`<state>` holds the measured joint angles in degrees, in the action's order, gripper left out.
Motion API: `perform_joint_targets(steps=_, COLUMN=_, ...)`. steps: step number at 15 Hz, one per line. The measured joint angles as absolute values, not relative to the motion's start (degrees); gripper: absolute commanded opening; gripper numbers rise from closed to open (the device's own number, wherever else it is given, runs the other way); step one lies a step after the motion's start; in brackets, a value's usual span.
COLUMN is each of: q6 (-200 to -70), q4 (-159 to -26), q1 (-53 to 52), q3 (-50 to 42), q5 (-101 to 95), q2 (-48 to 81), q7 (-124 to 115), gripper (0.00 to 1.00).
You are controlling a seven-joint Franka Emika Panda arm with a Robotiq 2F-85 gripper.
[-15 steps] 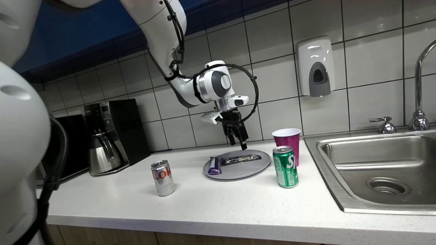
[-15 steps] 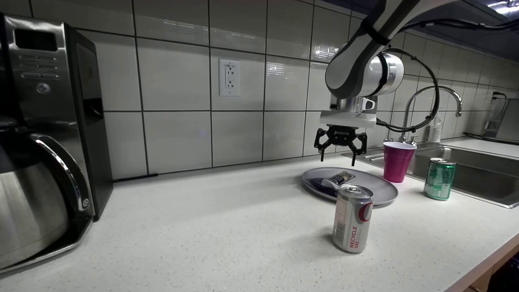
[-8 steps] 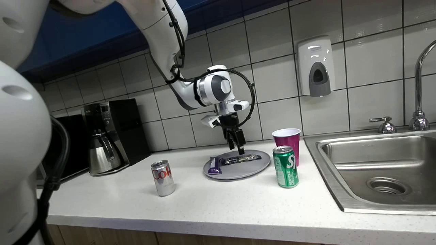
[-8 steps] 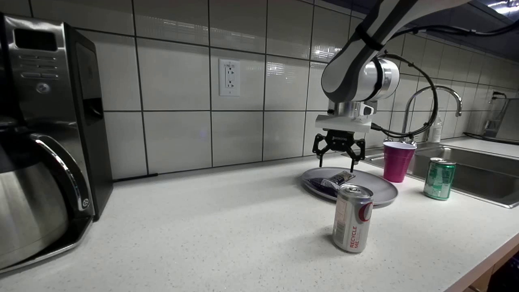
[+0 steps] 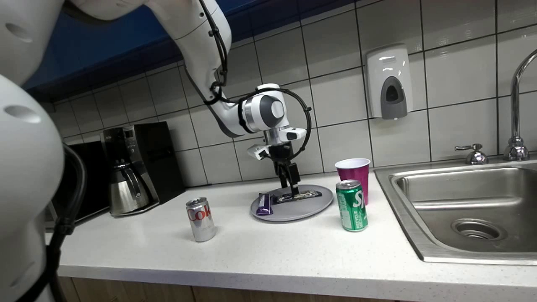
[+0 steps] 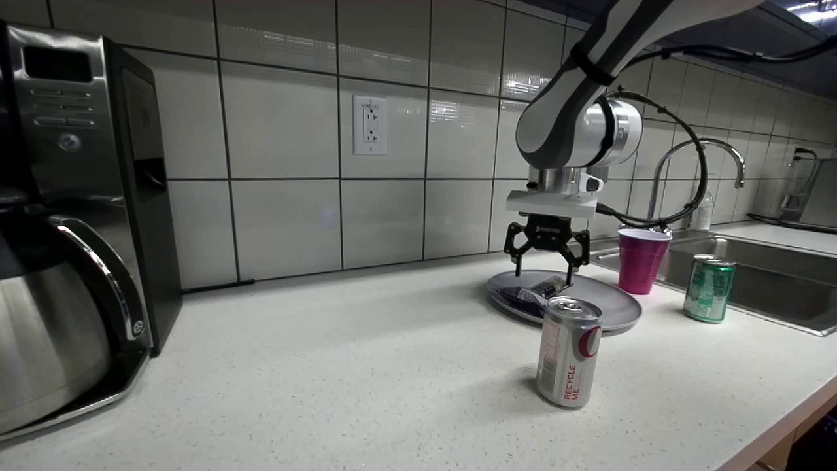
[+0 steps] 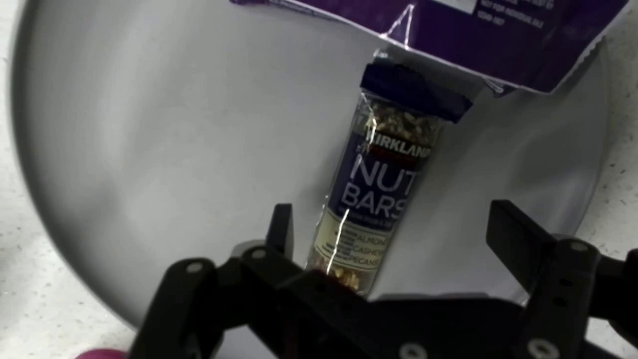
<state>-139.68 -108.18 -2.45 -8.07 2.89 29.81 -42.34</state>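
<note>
My gripper [image 7: 394, 224] stands open above a grey plate [image 7: 174, 124], its fingers pointing down. Between the fingers, nearer the left one in the wrist view, lies a wrapped nut bar [image 7: 374, 184] with a dark blue label; its lower end is hidden behind the gripper. Nothing is gripped. A purple-wrapped bar [image 7: 498, 45] lies across the far end of the nut bar. In an exterior view the gripper [image 5: 289, 188] is just over the nut bar [image 5: 309, 194], with the purple bar [image 5: 264, 204] beside it. Fingertips also hang low over the plate [image 6: 611, 307] in an exterior view.
A silver Coke can [image 5: 202, 222] and a green Sprite can [image 5: 351, 207] stand near the plate. Behind the Sprite is a magenta cup [image 6: 643, 265]. A coffee maker [image 5: 144, 163], a tiled wall and a steel sink [image 5: 440, 209] border the counter.
The gripper has come down toward the plate, its fingertips now close around the nut bar's height. It has stayed open. Bars, cans and cup have not moved.
</note>
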Motion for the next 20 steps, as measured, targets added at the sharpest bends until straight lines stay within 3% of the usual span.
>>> perform_joint_targets(steps=18, q6=-138.9, q4=-108.2, q1=-2.4, q3=-8.1, q5=3.2, q2=30.6, q7=-42.3, gripper=1.0)
perform_joint_targets(steps=19, q6=-138.9, q4=-108.2, q1=-2.4, q3=-8.1, q5=3.2, q2=30.7, q7=-42.3, gripper=0.8)
perform_joint_targets(steps=20, q6=-138.9, q4=-108.2, q1=-2.4, q3=-8.1, q5=3.2, q2=30.8, q7=-42.3, gripper=0.74)
